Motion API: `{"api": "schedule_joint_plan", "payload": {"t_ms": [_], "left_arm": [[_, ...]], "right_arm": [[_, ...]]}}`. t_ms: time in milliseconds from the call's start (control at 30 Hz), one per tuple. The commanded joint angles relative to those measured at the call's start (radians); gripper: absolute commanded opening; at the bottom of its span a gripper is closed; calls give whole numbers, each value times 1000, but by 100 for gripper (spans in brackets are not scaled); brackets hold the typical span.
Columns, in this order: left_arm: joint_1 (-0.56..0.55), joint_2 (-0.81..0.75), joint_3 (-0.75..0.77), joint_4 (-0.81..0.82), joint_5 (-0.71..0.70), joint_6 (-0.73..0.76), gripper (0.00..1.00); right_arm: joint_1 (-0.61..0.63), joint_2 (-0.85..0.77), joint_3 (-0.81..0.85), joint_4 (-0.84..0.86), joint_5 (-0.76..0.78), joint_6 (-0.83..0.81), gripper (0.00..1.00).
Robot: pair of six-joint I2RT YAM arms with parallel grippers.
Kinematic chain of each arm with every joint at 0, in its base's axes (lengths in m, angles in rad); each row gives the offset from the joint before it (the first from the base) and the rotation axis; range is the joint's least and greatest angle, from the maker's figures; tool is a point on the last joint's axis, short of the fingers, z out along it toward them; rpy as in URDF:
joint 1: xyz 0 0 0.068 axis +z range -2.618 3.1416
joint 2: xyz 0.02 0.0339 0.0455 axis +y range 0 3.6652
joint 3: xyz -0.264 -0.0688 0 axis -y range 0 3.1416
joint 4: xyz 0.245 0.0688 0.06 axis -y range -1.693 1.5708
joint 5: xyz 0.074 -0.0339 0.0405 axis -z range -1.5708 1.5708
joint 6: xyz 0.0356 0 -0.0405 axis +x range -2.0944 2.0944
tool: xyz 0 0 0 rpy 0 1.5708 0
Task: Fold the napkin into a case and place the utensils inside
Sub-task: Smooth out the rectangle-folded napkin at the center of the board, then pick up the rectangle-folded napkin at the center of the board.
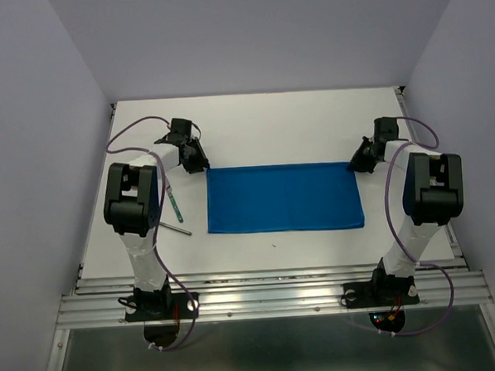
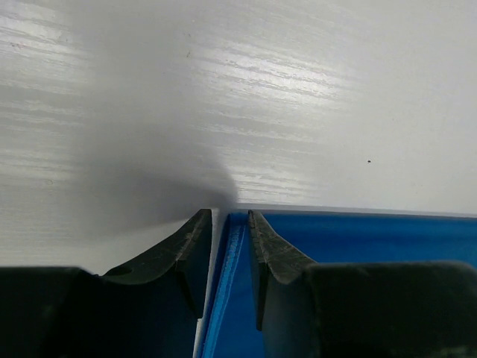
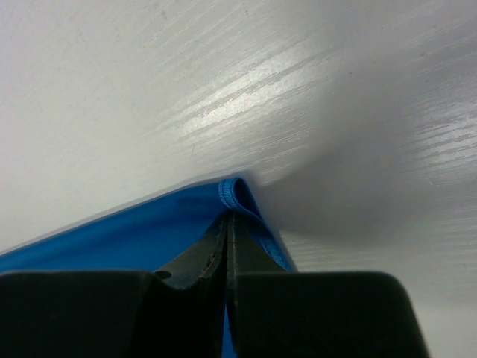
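Top external view, nearest things first: the utensils [image 1: 175,204] lie on the desk [image 1: 277,121] beside the left arm [image 1: 132,200]. One has a teal handle and the other is a thin grey piece a little closer to the near edge. Both sit just left of the napkin [image 1: 283,198] without touching it. The napkin is spread flat as a wide blue rectangle in the middle of the desk, with its long axis running left to right between the two arms. Both grippers are at its far edge, one at each corner, so the cloth stretches from them back toward the near side. The left gripper [image 1: 194,157] is at the far left corner. In its wrist view the fingers [image 2: 190,246] are only narrowly apart, with the hem of the cloth running up the slot between them. The gap looks wider than the hem, so I would call it slightly spread and straddling the corner, not gripping it. The right gripper [image 1: 360,160] is at the far right corner. Seen from its wrist, its fingers are pressed together on the cloth, and the hemmed corner curls over their tips. My guess is the next move is to open both grippers and leave the napkin as it lies.
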Motion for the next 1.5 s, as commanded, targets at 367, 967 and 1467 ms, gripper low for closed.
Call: {"api": "schedule_joint_plan", "payload": {"t_ms": [367, 967, 1467], "left_arm": [[-38, -359, -226, -81, -22, -47, 49], [-133, -284, -310, -191, -193, -27, 54], [-225, -175, -267, -222, -239, -92, 41]], "right_arm": [[-7, -334, 14, -131, 60, 25, 48], [-7, -463, -138, -153, 83, -4, 62], [-7, -471, -173, -156, 117, -1, 62]]}}
